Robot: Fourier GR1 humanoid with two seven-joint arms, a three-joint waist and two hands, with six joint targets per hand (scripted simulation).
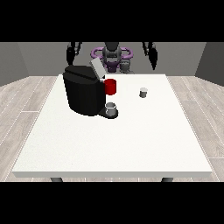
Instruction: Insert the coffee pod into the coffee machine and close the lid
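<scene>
We see the coffee pod upright right of centre, below the hand at the view's right, the nearer one; its fingers we cannot tell; the coffee machine stands left

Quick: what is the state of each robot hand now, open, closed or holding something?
Robot hand at the view's left: raised, holds nothing; fingers cannot be told.
Robot hand at the view's right: raised, holds nothing; fingers cannot be told.

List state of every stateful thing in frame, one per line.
coffee machine: upright on the table, lid raised open
coffee pod: upright on the table, right of the machine, not inserted
cup: upright on the machine's base
hand at the view's left: raised, holding nothing
hand at the view's right: raised, holding nothing
</scene>
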